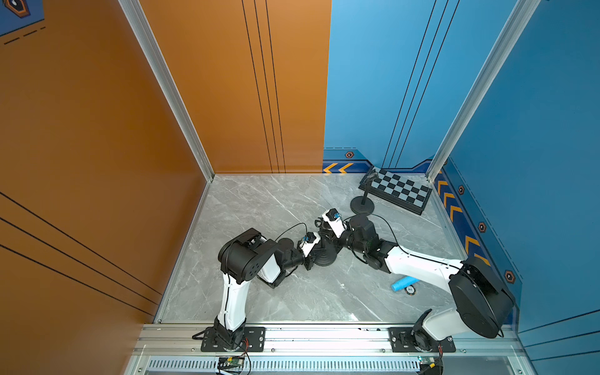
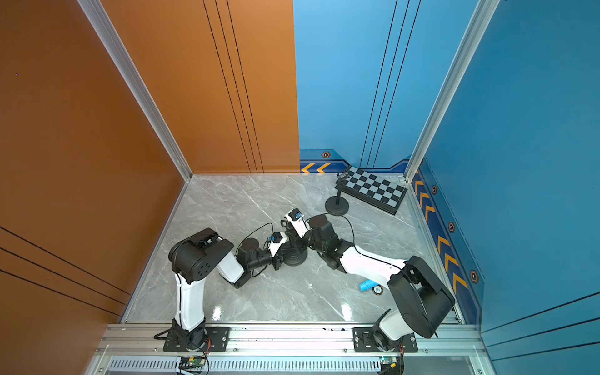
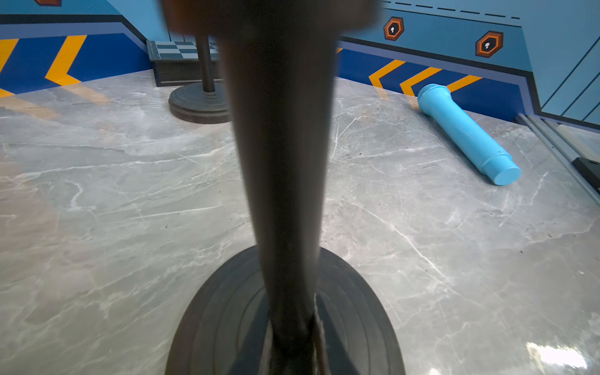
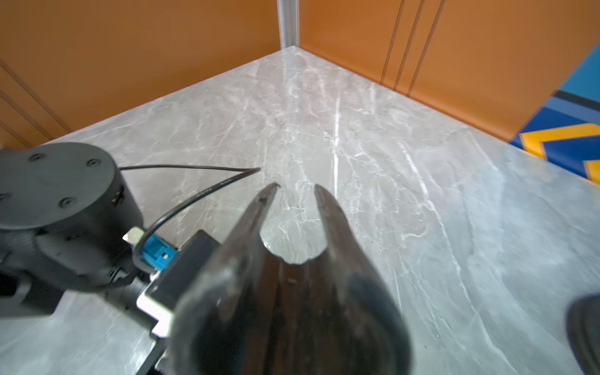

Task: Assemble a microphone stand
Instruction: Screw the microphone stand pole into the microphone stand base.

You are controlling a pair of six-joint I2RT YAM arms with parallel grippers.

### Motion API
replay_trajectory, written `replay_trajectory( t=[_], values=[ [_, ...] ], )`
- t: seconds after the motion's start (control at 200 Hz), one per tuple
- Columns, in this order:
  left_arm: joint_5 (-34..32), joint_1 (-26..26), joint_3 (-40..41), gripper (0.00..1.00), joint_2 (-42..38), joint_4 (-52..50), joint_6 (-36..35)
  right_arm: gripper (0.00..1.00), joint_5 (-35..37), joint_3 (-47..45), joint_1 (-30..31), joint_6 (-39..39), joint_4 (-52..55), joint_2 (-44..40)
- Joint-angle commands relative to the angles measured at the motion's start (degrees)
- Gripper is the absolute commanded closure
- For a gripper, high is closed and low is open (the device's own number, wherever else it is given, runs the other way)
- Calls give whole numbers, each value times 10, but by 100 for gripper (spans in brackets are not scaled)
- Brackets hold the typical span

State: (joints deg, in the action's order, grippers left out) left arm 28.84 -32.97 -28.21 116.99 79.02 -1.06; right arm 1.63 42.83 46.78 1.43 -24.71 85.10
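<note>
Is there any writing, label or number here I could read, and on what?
No words or numbers are readable.
Cable: tiny white print, too blurred.
Round disc by the blue microphone: marks too small.
Wall hexagon badge: a symbol, no letters.

Forked black clip (image 4: 243,308) over marble table (image 4: 422,162), beside left arm (image 4: 65,211)

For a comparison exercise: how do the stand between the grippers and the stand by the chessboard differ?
The near stand sits mid-table with both arms crowding it; the far stand stands free beside the chessboard. From above, the far stand's clip shows; the near stand's top is hidden under the arms. Both have round black bases.
</note>
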Motion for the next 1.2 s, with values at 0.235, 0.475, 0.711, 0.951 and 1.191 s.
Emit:
replay_trajectory(
  t=[0.235, 0.475, 0.711, 0.951, 1.191],
  values=[
    [-66, -7, 12, 82, 20, -82, 4, 100, 398, 36, 129, 193, 1, 80],
    [-38, -6, 10, 85, 19, -82, -6, 51, -44, 17, 18, -2, 53, 3],
    [8, -7, 7, 86, 23, -82, -24, 47, -302, 15, -86, -113, 144, -34],
    [75, -7, -4, 84, 37, -82, -33, 50, -410, 52, -140, -182, 201, -4],
    [85, -4, -7, 85, 43, -82, -31, 53, -427, 80, -172, -203, 205, 17]
  ],
)
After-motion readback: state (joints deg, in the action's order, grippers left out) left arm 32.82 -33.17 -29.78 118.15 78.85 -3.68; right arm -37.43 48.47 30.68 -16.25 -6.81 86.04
